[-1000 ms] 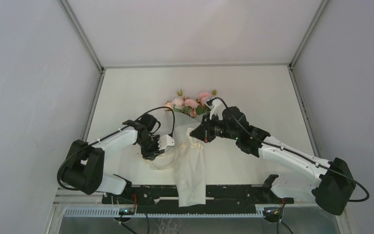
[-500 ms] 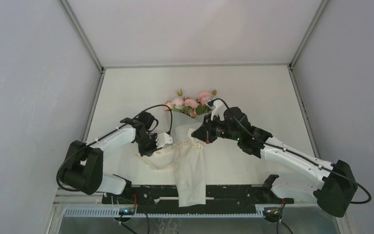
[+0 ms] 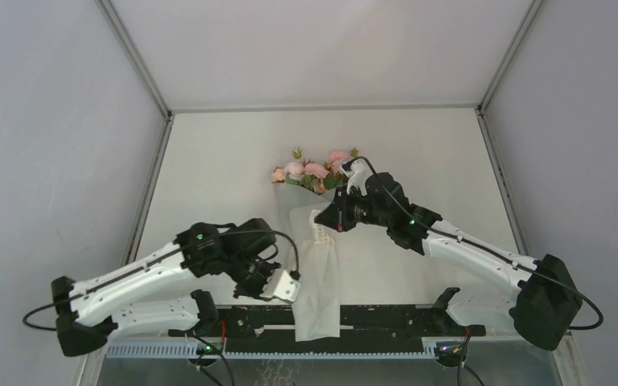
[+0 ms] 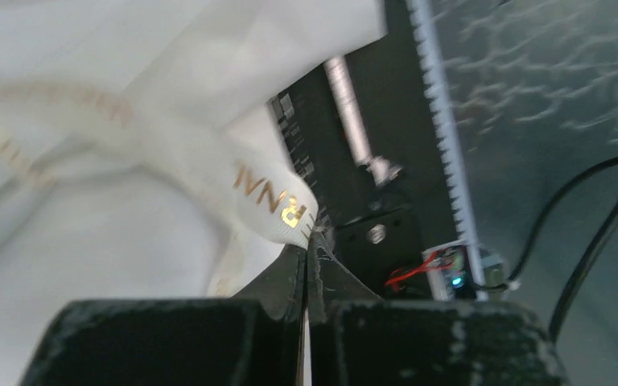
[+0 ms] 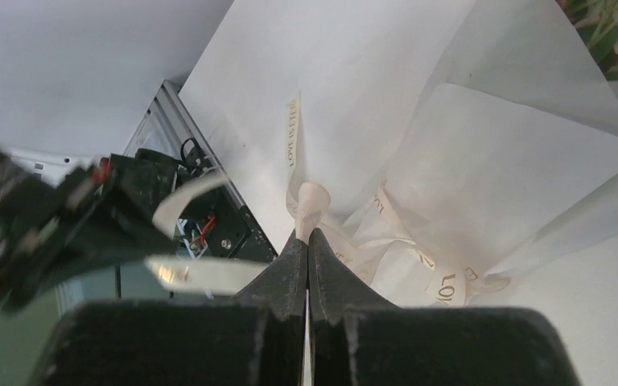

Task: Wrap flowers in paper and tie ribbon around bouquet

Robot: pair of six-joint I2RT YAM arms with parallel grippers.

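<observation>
Light was bright, even and diffuse; the top view showed only faint, soft shadows on the table (image 3: pixel 209 161). In the left wrist view, motion blur smeared the paper (image 4: pixel 72 281) and the ribbon (image 4: pixel 278 205) ahead and left of the left gripper (image 4: pixel 307 245), whose dark body looked grainy. Beyond the right gripper (image 5: pixel 307 239) the paper was sharp but nearly washed out. Left of that gripper, the left arm (image 5: pixel 48 217) was a blurred streak.
</observation>
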